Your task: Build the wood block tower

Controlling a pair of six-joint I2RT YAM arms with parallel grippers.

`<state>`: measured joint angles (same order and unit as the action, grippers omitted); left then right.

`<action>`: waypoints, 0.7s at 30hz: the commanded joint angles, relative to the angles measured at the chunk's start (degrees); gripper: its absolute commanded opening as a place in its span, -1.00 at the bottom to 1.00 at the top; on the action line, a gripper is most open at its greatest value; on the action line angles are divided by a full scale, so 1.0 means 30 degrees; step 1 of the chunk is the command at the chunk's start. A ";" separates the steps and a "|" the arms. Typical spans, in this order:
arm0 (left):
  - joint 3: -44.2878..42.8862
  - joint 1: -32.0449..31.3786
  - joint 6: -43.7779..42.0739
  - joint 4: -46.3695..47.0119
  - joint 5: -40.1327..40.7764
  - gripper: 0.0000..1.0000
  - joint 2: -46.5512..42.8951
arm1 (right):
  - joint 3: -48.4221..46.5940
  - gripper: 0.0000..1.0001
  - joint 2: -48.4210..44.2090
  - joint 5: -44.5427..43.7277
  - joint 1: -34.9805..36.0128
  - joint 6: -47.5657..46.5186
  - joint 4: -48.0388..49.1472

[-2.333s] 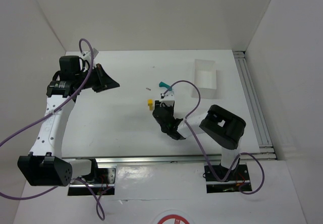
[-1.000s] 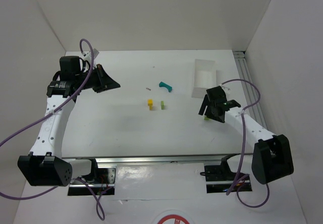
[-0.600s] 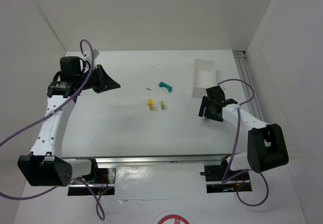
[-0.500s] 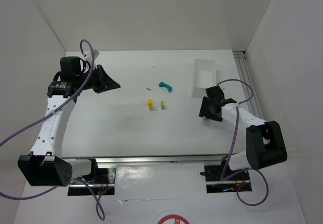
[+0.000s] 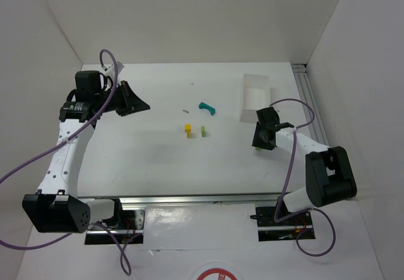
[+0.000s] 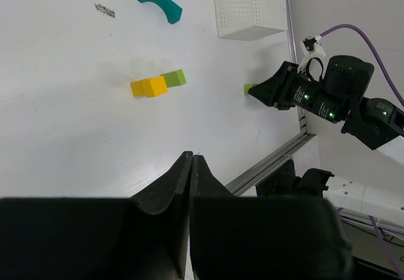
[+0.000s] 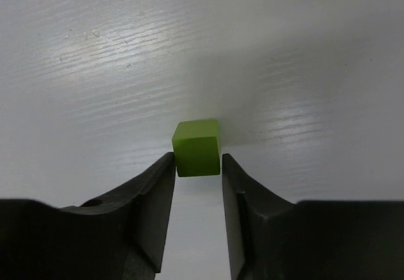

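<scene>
**A:** What's biggest here?

**B:** The white table [image 5: 158,160], then the two arms. The left gripper [image 6: 191,160] hangs over the far left of the table. Its fingers are pressed together with nothing between them.

**A:** And the right gripper [image 7: 197,166]?

**B:** It is low on the right side, near the white perforated tray [image 6: 249,15]. Its fingers [image 7: 158,195] touch both sides of a lime-green cube [image 7: 197,147], which sits on the table.

**A:** Is the tower up?

**B:** Not yet. The teal arch [image 5: 206,107] lies alone on the table, between the middle and the tray. Nearer the arms, and apart from the arch, a yellow block [image 5: 187,128] and a lime-green post [image 5: 204,130] stand just beside each other at mid-table. They are well apart from the gripped cube.

**A:** Anything smaller?

**B:** A dark speck [image 5: 185,110] left of the arch, too small to identify.
</scene>
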<state>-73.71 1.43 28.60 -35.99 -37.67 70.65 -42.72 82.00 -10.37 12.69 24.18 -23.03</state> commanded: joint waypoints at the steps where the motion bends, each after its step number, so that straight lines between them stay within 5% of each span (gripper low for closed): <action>1: 0.0049 0.0109 -0.0305 0.0453 -0.0012 -0.70 -0.0377 | -0.0379 -0.24 -0.0377 -0.0469 -0.0157 -0.0122 0.0966; 12: 0.0223 0.0109 -0.0129 0.0453 -0.0012 -0.51 -0.0201 | -0.2193 -0.33 -0.1316 -0.1667 0.2765 0.0493 -0.0907; 21: 0.0225 0.0109 -0.0129 0.0453 -0.0012 -0.62 -0.0201 | -0.6786 -0.33 0.0316 -0.2490 0.7134 0.2015 -0.1961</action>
<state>-73.36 1.43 28.64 -35.97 -37.34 70.65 -57.34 80.47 -15.94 31.51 27.90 -26.94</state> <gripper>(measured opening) 0.198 0.370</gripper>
